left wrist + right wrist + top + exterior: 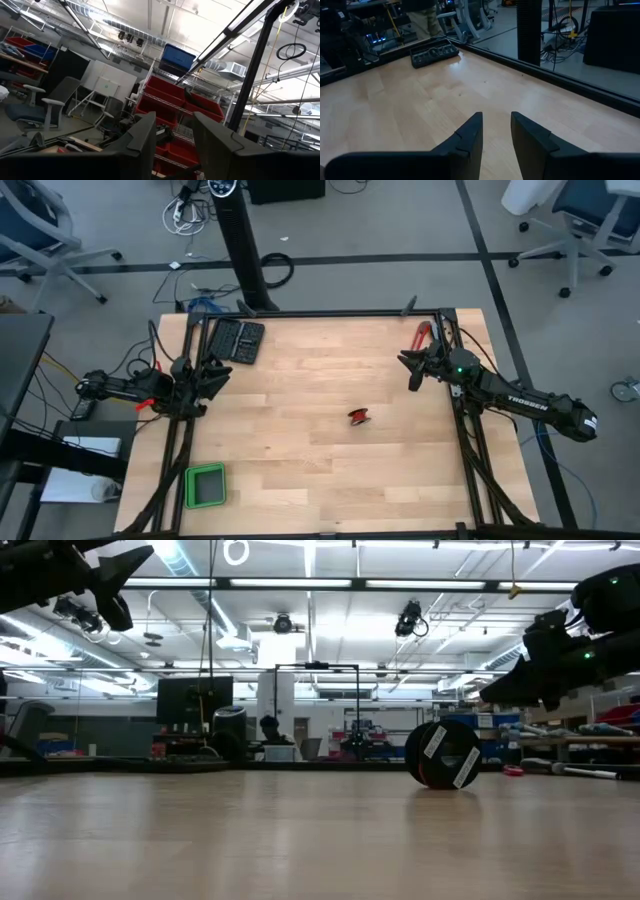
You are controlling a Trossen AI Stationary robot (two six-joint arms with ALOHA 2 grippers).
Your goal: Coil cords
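The cord (360,417) is a small red bundle wound on a dark spool. It rests on the wooden table a little right of the middle. In the low view the spool (442,753) stands on its edge. My left gripper (218,372) hovers open at the table's left edge, tipped upward toward the room (175,142). My right gripper (410,366) hovers open near the table's far right corner, above bare wood (496,131). Both grippers are well away from the cord and have nothing between their fingers.
A black tool case (236,340) lies at the table's far left. A green tray (205,485) sits near the front left corner. A red-handled tool (422,333) lies at the far right edge, just behind my right gripper. Bare wood surrounds the spool.
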